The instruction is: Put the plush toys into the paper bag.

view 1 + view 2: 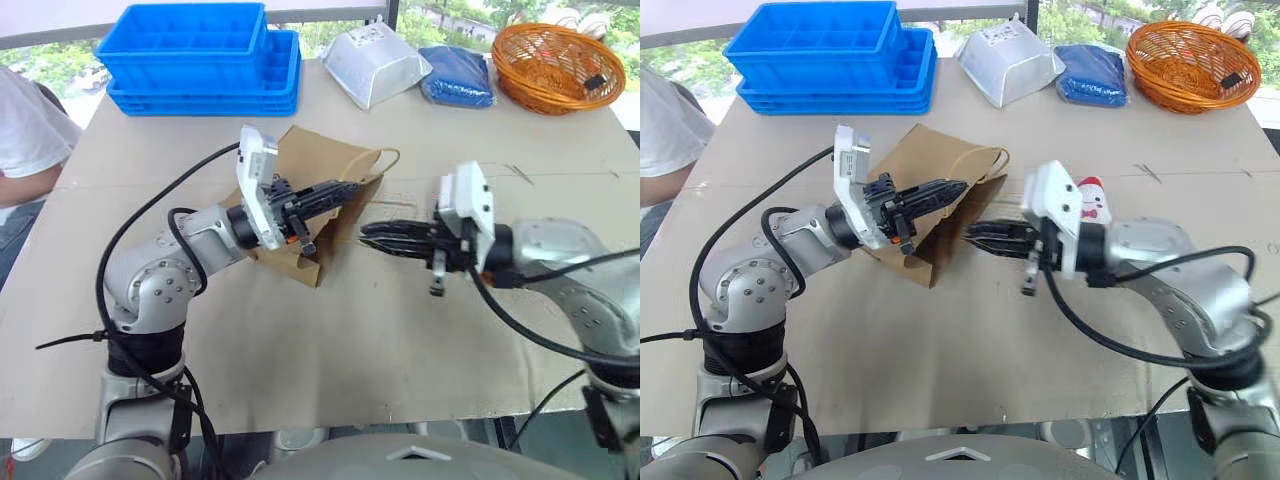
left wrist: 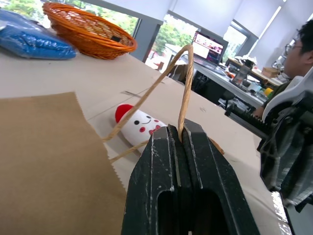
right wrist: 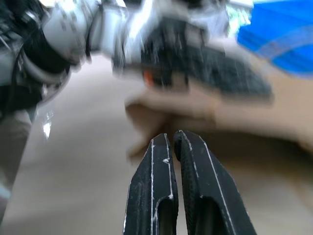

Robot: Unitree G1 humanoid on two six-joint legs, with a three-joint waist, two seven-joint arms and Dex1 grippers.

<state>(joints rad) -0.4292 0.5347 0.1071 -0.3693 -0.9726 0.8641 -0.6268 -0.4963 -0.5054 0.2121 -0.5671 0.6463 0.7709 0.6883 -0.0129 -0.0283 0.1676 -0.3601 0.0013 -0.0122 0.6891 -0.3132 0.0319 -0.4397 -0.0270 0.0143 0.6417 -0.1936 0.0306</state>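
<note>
You're at the bag-opening step right now: your left gripper (image 2: 182, 147) is pinched tight on one cord handle (image 2: 185, 83) of the paper bag (image 1: 300, 215), holding that edge up, while your right gripper (image 1: 385, 238) sits just beside the bag's mouth with its fingers pressed together and nothing in them. The white rocket toy (image 1: 1092, 203) lies on the table (image 1: 330, 350) just past the bag, on the right arm's side; I can't spot the brown bear anywhere. I'd guess next you need the right fingers to spread, catch the other handle or the near lip, and pull the mouth wide before going for the toy.
</note>
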